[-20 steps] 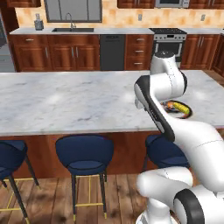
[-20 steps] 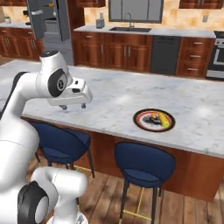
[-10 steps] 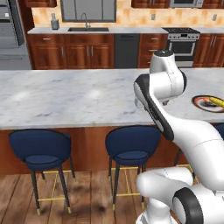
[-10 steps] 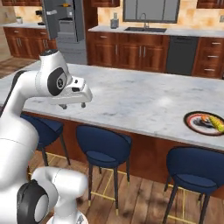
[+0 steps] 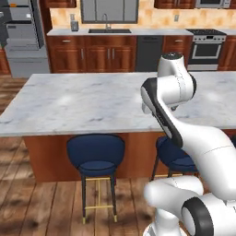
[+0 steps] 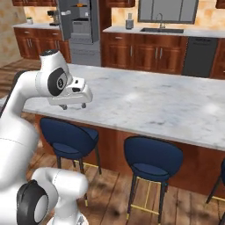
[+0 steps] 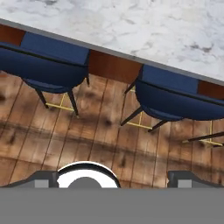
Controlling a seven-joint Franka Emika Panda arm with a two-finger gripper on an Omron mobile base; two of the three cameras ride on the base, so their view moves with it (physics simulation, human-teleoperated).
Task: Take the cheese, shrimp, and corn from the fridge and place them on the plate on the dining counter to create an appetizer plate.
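Note:
The dining counter (image 5: 87,101) (image 6: 154,103) (image 7: 140,22) is a white-grey marble slab on a brown wood base. My gripper (image 6: 73,106) hangs open and empty short of the counter's near edge, and its fingertips (image 7: 43,178) point down at the wood floor. The fridge (image 5: 20,37) (image 6: 79,24) stands open against the far wall, beyond the counter, with dark shelves showing. A small orange thing lies on its top shelf, too small to name. The plate, cheese, shrimp and corn are out of view.
Blue stools (image 5: 96,154) (image 6: 151,158) (image 7: 48,61) stand tucked along the counter's near side. Behind the counter run wall cabinets with a sink (image 5: 108,30), a dishwasher (image 6: 200,55) and a stove (image 5: 207,48). Wood floor lies open to the left of the island.
The whole picture has shifted right as the base drove left along the counter. The plate has slid out of both base views. The gripper stays open and empty.

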